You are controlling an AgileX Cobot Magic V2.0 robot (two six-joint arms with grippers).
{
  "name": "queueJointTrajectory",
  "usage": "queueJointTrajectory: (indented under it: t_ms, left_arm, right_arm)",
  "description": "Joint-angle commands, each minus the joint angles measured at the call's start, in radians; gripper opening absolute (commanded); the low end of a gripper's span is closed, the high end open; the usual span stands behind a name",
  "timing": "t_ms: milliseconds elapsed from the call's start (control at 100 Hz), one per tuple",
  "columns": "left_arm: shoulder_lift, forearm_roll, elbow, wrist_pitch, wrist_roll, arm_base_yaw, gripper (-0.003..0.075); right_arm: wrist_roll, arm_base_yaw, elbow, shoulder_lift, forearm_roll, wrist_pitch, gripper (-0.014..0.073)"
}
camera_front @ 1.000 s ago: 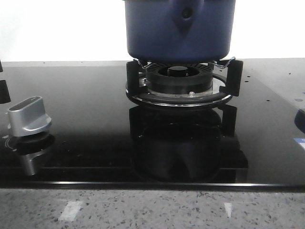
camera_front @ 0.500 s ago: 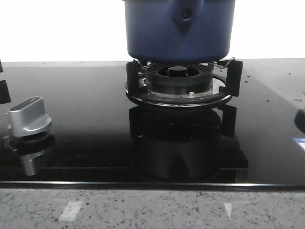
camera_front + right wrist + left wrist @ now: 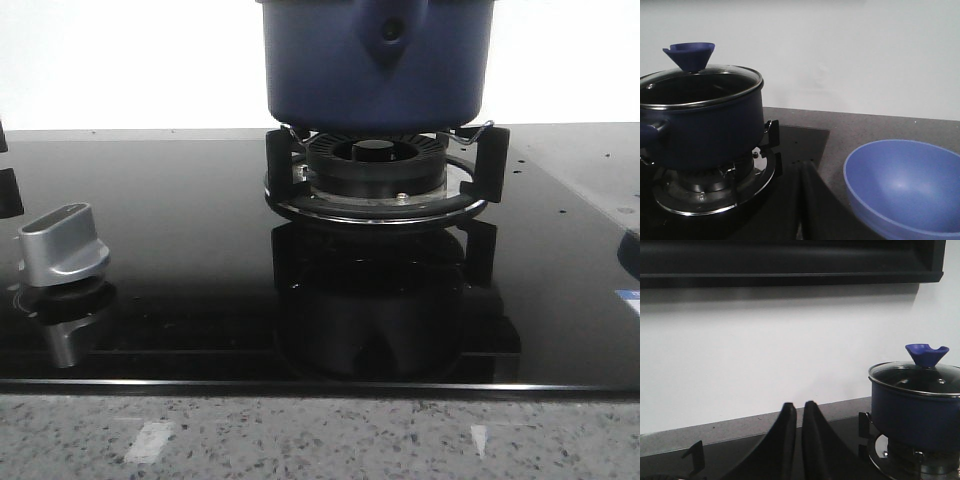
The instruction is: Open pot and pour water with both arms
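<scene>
The dark-blue pot (image 3: pixel 378 60) stands on the gas burner (image 3: pixel 375 180) at the back middle of the black hob. It also shows in the left wrist view (image 3: pixel 915 412) and the right wrist view (image 3: pixel 705 130). A glass lid (image 3: pixel 700 82) with a blue cone knob (image 3: pixel 689 54) covers it; the knob also shows in the left wrist view (image 3: pixel 926 354). My left gripper (image 3: pixel 799 407) is slightly open and empty, well off to the pot's left. My right gripper (image 3: pixel 801 172) is shut and empty, between the pot and a light-blue bowl (image 3: pixel 910 185). Neither gripper shows in the front view.
A silver stove knob (image 3: pixel 62 245) sits at the hob's front left. The bowl stands on the grey counter to the right of the hob; it does not show in the front view (image 3: pixel 632 250). A second burner grate (image 3: pixel 694 455) is on the left. A dark hood (image 3: pixel 790 260) hangs above.
</scene>
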Motion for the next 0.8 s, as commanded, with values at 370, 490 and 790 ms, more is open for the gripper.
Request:
queueJointTrajectory:
  t_ms: [370,490,790]
  left_arm:
    - [0.008,-0.04,-0.017,0.012,-0.001,-0.008,-0.002]
    - [0.008,-0.04,-0.017,0.012,-0.001,-0.008,-0.002]
    - [0.008,-0.031,-0.017,-0.047,-0.056,-0.006,-0.002]
  right_arm:
    - [-0.01,0.002,-0.025,0.005,0.03,-0.029,-0.0047]
    - [-0.01,0.002,-0.025,0.005,0.03,-0.029,-0.0047]
    - [-0.01,0.002,-0.025,0.005,0.03,-0.029,-0.0047]
